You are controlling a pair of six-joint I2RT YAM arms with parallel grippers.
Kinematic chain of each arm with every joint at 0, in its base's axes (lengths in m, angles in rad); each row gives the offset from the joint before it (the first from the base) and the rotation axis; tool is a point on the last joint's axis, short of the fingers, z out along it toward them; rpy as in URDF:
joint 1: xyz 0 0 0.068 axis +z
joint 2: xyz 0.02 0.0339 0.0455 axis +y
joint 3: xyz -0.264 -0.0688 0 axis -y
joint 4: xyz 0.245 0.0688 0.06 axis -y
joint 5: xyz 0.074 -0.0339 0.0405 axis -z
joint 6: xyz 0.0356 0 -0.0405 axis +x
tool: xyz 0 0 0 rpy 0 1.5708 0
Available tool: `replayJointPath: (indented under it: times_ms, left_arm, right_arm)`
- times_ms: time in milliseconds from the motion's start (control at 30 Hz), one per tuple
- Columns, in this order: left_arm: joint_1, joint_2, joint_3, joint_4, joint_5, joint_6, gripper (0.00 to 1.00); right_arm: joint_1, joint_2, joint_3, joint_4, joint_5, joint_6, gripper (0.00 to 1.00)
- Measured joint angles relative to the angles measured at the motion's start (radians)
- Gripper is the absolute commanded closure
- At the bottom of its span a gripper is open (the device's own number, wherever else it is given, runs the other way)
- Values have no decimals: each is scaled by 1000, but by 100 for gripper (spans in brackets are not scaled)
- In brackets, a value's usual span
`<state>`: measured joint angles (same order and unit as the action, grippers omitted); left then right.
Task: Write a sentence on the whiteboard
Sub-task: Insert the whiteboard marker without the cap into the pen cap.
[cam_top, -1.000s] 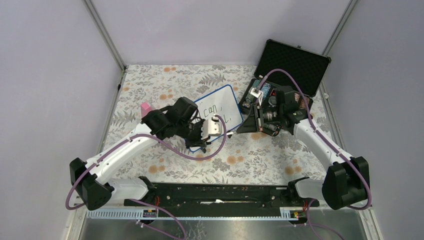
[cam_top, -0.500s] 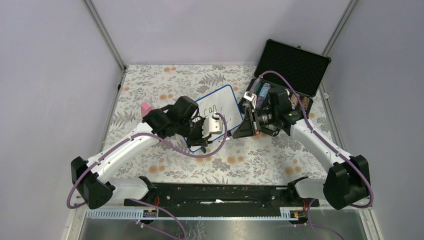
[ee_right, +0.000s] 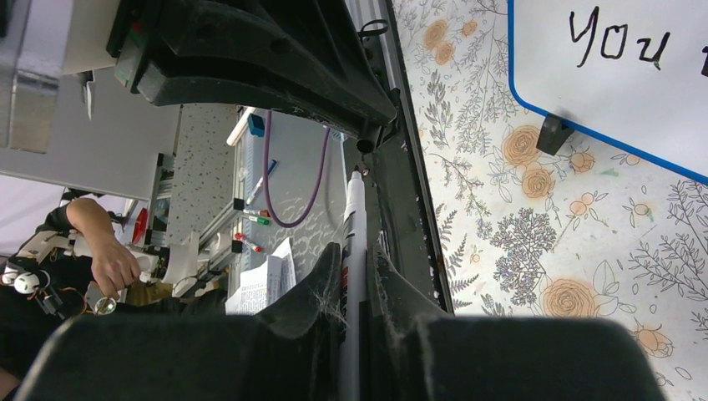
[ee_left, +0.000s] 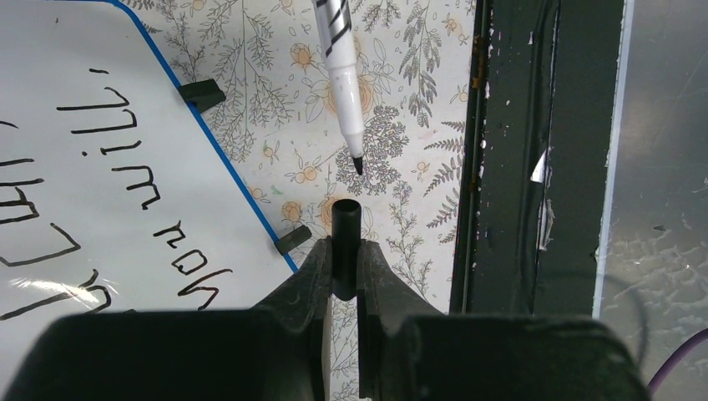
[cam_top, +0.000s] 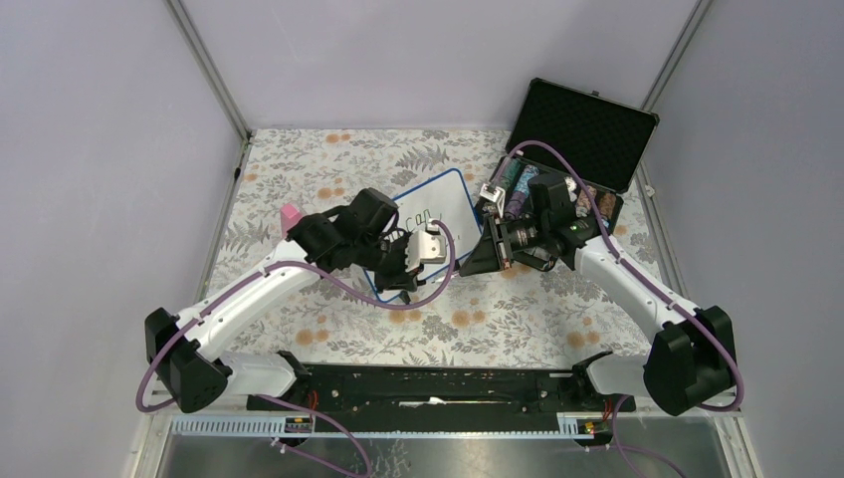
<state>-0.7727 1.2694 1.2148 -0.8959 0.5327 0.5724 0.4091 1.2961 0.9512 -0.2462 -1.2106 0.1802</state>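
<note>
Your right pincer, pinching the marker, is beside the whiteboard, which lies mid-bench bearing the sentence. Just off the whiteboard's edge, your left pincer pinches the cap, marker tip facing it. Writing seems finished, and capping is likely next.

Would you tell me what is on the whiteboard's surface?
Dark handwritten lettering: "You can", then "you will". From above, the left arm covers most of it; only "can" shows.
</note>
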Motion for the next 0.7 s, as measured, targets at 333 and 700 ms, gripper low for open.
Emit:
replayJointPath:
  times_ms: [333,700]
  left_arm:
    - [0,9,10,3,14,-6,100]
    - [-1,25,23,8,21,-13,100]
  right_arm:
    - [11,9,14,-5,25,0,100]
    - [18,10,16,-5,32,-2,100]
